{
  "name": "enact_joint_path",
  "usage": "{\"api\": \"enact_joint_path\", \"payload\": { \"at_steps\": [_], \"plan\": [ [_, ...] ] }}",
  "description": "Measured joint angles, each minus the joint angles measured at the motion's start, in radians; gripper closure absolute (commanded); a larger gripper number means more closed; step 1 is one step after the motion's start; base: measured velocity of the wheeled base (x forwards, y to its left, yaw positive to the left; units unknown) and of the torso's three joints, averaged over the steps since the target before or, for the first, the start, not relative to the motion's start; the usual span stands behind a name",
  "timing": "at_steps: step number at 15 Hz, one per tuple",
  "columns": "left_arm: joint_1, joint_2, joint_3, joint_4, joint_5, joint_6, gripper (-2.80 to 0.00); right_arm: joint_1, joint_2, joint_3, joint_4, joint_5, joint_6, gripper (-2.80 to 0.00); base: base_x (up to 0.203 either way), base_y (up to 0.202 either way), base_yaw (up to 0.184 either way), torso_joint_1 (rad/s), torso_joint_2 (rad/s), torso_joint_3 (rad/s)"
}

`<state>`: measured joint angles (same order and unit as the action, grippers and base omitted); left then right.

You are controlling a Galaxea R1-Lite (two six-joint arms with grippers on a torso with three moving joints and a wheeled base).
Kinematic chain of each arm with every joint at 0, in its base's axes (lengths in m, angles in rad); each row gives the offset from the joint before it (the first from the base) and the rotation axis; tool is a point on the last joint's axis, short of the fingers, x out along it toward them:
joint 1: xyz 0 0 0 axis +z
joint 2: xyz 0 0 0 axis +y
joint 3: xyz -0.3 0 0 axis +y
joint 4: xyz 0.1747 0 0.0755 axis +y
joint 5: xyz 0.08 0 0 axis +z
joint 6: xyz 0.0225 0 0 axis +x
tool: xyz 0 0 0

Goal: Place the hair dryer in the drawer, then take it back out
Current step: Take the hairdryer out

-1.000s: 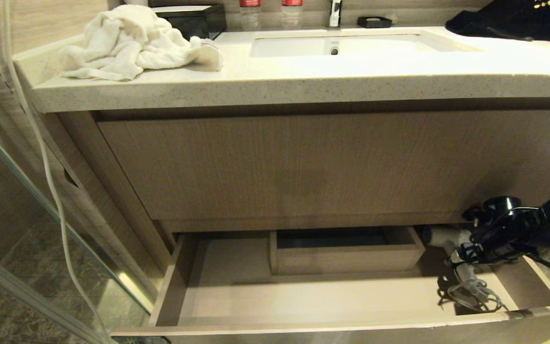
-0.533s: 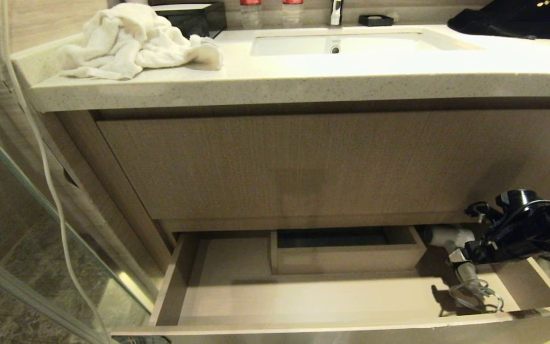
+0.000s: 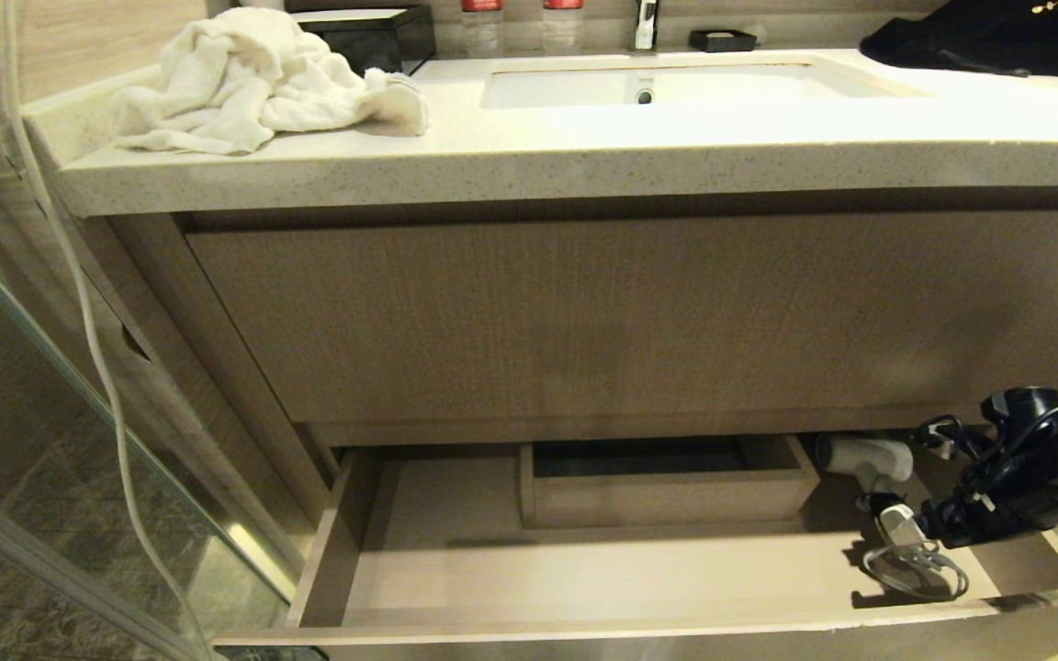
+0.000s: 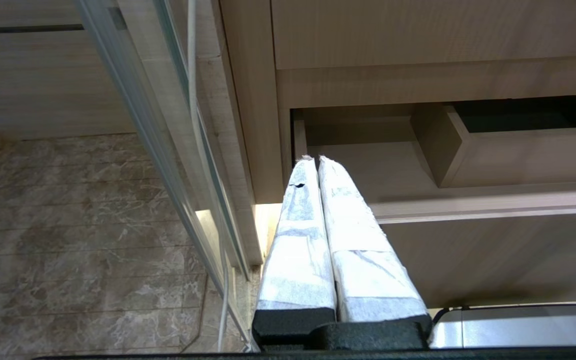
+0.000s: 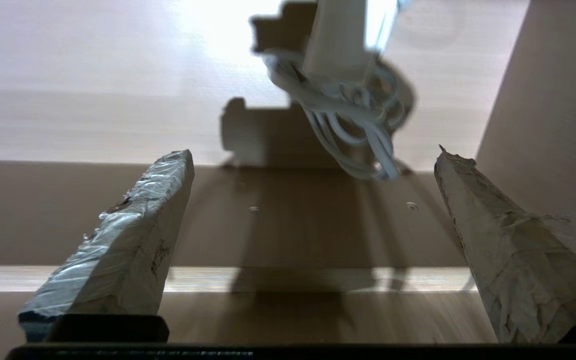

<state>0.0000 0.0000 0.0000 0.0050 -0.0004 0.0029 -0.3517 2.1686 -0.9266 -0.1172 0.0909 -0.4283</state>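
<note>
Pale wood-grain laminate fronts the pulled-out drawer (image 3: pixel 584 633), its near edge running along the bottom of the head view, with grey marbled floor tile (image 4: pixel 68 210) and a glass panel (image 3: pixel 51 386) to its left. A white cable (image 3: pixel 93 330) hangs down along the glass. The drawer's smooth, pale floor is shallow and wide, and a smaller boxy compartment (image 3: pixel 667 500) sits at its back.

At the drawer's right end lies the hair dryer (image 3: pixel 869 456), its short white barrel at the back under the cabinet, the handle running forward and the cord bundle (image 3: pixel 919 569) nearest the front. The right gripper (image 5: pixel 313 165) hangs just beside and above the cord, its tape-wrapped fingers (image 5: pixel 133 225) spread wide with nothing between them. The black arm hides part of the handle and the drawer's right wall.

The left gripper (image 4: pixel 313 159), fingers pressed together and wrapped in white cloth tape, hangs low near the drawer's left end.

Above the drawer is a taller wood-grain front (image 3: pixel 639 312), then a thick speckled stone counter (image 3: pixel 584 165) with a white inset basin (image 3: pixel 658 87). A crumpled white towel (image 3: pixel 253 83) lies at its left, with a black box (image 3: pixel 373 32) behind. A dark garment (image 3: pixel 997 41) at the far right is cut off, as are two red-labelled bottles (image 3: pixel 520 14) and the tap.
</note>
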Motion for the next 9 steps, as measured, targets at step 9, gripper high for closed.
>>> {"api": "enact_joint_path", "payload": {
  "at_steps": [9],
  "plan": [
    [0.000, 0.000, 0.000, -0.001, 0.000, 0.000, 0.00, -0.038, 0.116, -0.042, -0.110, -0.029, -0.023, -2.80, 0.000, 0.000, 0.000, 0.000, 0.00, 0.000]
  ]
}}
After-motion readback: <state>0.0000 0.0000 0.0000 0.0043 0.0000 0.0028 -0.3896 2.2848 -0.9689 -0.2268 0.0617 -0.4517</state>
